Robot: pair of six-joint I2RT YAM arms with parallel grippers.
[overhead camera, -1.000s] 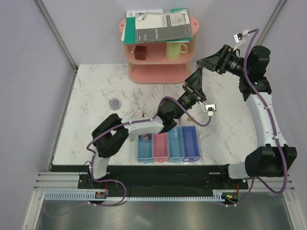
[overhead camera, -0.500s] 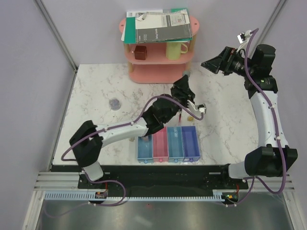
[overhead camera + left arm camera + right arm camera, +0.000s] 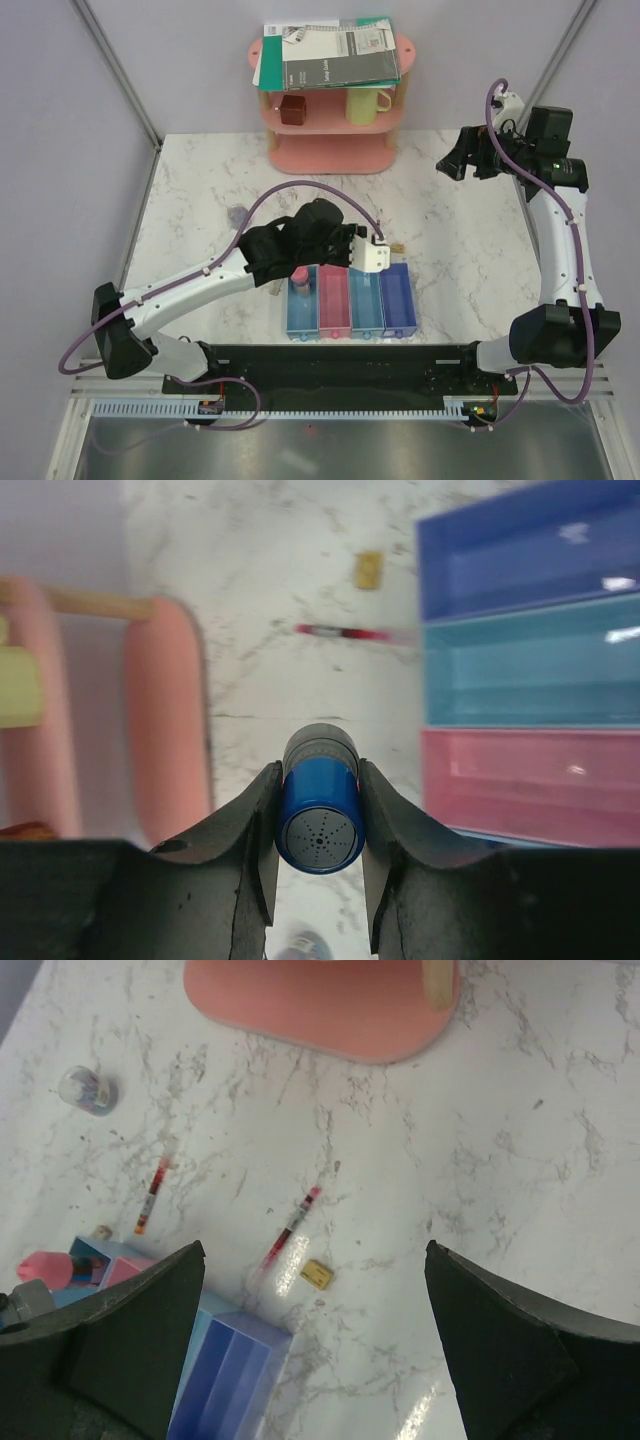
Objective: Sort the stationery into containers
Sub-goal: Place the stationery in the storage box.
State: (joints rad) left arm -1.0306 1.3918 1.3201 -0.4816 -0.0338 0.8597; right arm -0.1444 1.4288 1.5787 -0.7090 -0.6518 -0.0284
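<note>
My left gripper (image 3: 318, 770) is shut on the blue-capped tube (image 3: 320, 825) and holds it above the table just beyond the trays; in the top view the left gripper (image 3: 335, 248) is over the trays' far ends. The four trays are blue (image 3: 300, 310), pink (image 3: 333, 305), light blue (image 3: 366, 300) and violet-blue (image 3: 397, 298). The pink cylinder (image 3: 298, 272) stands in the blue tray. Two red pens (image 3: 152, 1192) (image 3: 290, 1228), a tan block (image 3: 317, 1274), a tiny block (image 3: 101, 1231) and the round disc (image 3: 238, 215) lie on the marble. My right gripper (image 3: 455, 160) is open, empty and high at the right.
The pink shelf rack (image 3: 330, 150) stands at the back centre with notebooks (image 3: 330, 55) on top, a yellow mug (image 3: 365, 103) and a brown cube (image 3: 292, 108) inside. The left arm's cable loops above the trays. Grey walls bound the table on both sides.
My left gripper has swung from near the shelf down and left to the trays, with the tube in it. My right gripper has pulled away down and to the right.
</note>
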